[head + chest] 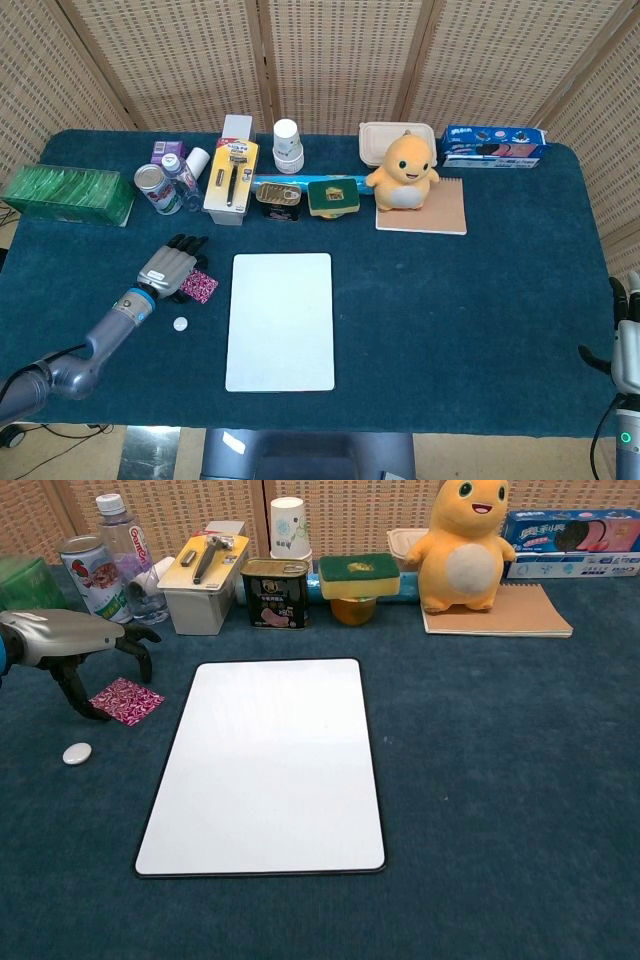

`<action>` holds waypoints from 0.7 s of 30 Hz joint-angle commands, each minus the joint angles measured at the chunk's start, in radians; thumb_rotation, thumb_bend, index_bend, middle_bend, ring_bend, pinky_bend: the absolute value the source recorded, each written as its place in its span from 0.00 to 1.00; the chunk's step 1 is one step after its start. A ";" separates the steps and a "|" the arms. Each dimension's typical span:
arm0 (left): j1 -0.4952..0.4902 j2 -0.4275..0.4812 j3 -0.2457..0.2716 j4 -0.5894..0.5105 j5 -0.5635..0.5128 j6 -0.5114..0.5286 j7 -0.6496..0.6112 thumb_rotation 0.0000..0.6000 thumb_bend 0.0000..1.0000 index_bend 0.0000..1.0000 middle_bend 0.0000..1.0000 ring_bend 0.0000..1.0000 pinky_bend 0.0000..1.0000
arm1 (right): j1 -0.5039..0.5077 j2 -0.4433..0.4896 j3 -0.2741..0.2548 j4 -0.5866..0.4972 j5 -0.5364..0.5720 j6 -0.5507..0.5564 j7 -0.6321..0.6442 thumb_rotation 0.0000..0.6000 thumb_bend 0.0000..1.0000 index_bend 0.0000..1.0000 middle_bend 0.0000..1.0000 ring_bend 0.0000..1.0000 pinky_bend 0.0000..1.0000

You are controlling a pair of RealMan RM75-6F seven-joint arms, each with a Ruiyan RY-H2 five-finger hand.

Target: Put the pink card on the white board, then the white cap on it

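The pink patterned card (199,287) (126,700) lies flat on the blue cloth just left of the white board (281,320) (268,762). My left hand (169,268) (75,645) hovers over the card's left edge with fingers spread and curved down; one dark fingertip (92,714) reaches the cloth by the card's corner. It holds nothing. The small white cap (180,324) (77,753) rests on the cloth in front of the card. My right hand (626,345) shows at the table's far right edge, upright, away from everything.
Along the back stand a green box (68,195), a can (152,187), a bottle (125,550), a razor pack (230,180), a paper cup (288,145), a tin (279,197), a sponge on a jar (333,196), a yellow plush (403,172) on a notebook, and a biscuit box (493,145).
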State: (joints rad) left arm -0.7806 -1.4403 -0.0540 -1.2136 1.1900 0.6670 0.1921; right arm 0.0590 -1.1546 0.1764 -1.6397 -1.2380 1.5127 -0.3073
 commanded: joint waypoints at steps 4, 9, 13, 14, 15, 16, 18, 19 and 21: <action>-0.002 -0.004 0.002 0.004 -0.010 -0.004 0.009 1.00 0.18 0.31 0.00 0.00 0.01 | 0.000 0.002 -0.001 -0.002 0.002 -0.002 0.001 1.00 0.00 0.05 0.00 0.00 0.00; -0.002 -0.005 0.000 0.002 -0.019 -0.002 0.011 1.00 0.18 0.33 0.00 0.00 0.01 | 0.000 0.003 -0.001 -0.004 0.002 -0.001 0.002 1.00 0.00 0.05 0.00 0.00 0.00; -0.002 -0.003 0.002 -0.001 -0.019 0.001 0.015 1.00 0.18 0.38 0.00 0.00 0.01 | 0.000 0.005 -0.003 -0.006 -0.001 -0.001 0.002 1.00 0.00 0.05 0.00 0.00 0.00; -0.002 -0.003 0.004 -0.002 -0.020 0.000 0.018 1.00 0.18 0.39 0.00 0.00 0.01 | 0.000 0.005 -0.003 -0.006 -0.001 -0.001 0.002 1.00 0.00 0.05 0.00 0.00 0.00; -0.002 -0.004 0.003 -0.004 -0.022 0.000 0.018 1.00 0.18 0.41 0.00 0.00 0.01 | 0.000 0.006 -0.004 -0.007 -0.001 -0.001 0.002 1.00 0.00 0.05 0.00 0.00 0.00; -0.002 -0.004 0.004 -0.004 -0.023 0.001 0.019 1.00 0.19 0.43 0.00 0.00 0.01 | 0.000 0.006 -0.005 -0.007 -0.001 -0.001 0.002 1.00 0.00 0.05 0.00 0.00 0.00; -0.002 -0.005 0.004 -0.003 -0.025 0.003 0.023 1.00 0.19 0.46 0.00 0.00 0.01 | 0.001 0.005 -0.004 -0.008 -0.001 -0.001 0.000 1.00 0.00 0.05 0.00 0.00 0.00; -0.002 -0.006 0.003 -0.003 -0.027 0.005 0.025 1.00 0.19 0.47 0.00 0.00 0.01 | 0.000 0.005 -0.004 -0.007 0.000 -0.001 0.001 1.00 0.00 0.05 0.00 0.00 0.00; -0.001 -0.006 0.002 -0.004 -0.030 0.012 0.031 1.00 0.20 0.49 0.00 0.00 0.01 | 0.000 0.005 -0.005 -0.008 -0.002 0.000 0.001 1.00 0.00 0.05 0.00 0.00 0.00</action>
State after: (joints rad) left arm -0.7818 -1.4461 -0.0514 -1.2174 1.1610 0.6769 0.2209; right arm 0.0591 -1.1494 0.1717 -1.6471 -1.2386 1.5122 -0.3063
